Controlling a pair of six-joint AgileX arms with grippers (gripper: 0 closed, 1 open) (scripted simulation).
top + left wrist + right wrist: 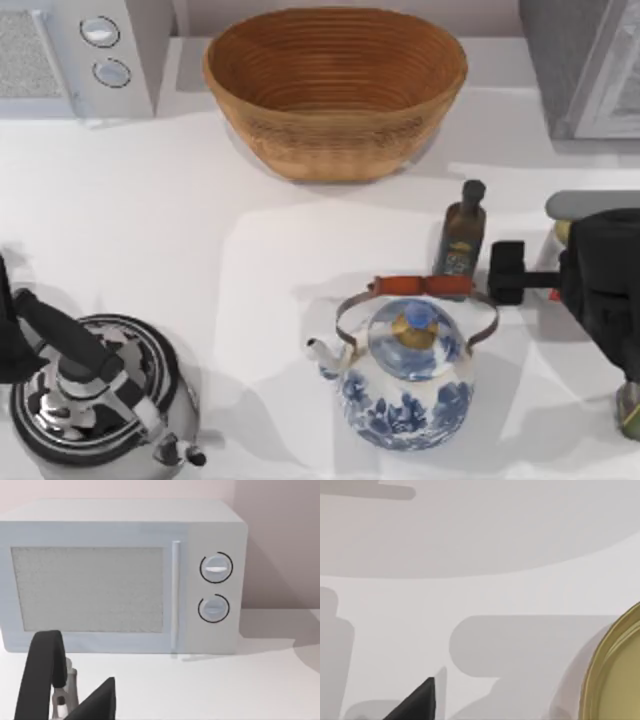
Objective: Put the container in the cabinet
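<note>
Starting at the table's [200, 220] left edge, the left arm [8, 335] sits at about 8 o'clock over a polished steel kettle [95, 395] with a black handle. The left gripper [100, 702] hangs just above that handle, facing the white microwave [125, 575] that stands at 10 o'clock; I cannot tell whether its jaws are apart or together.

At 12 o'clock is a woven brown basket [335, 90]. At 6 o'clock stands a blue-and-white teapot [408, 375], its spout toward 9 o'clock. Just beyond it, toward 3 o'clock, a dark bottle [462, 240] stands upright.

The right arm [600, 280] reaches in at 3 o'clock, right of the bottle. The right gripper [420, 702] points down at the table; the state of its jaws cannot be told. The container [620, 680] stands on the white tabletop beside that gripper, largely hidden beneath the arm from above. Its pale gold round top faces straight up, so its long axis is vertical. The grey cabinet [585, 65] is at 2 o'clock, well apart from the container.
</note>
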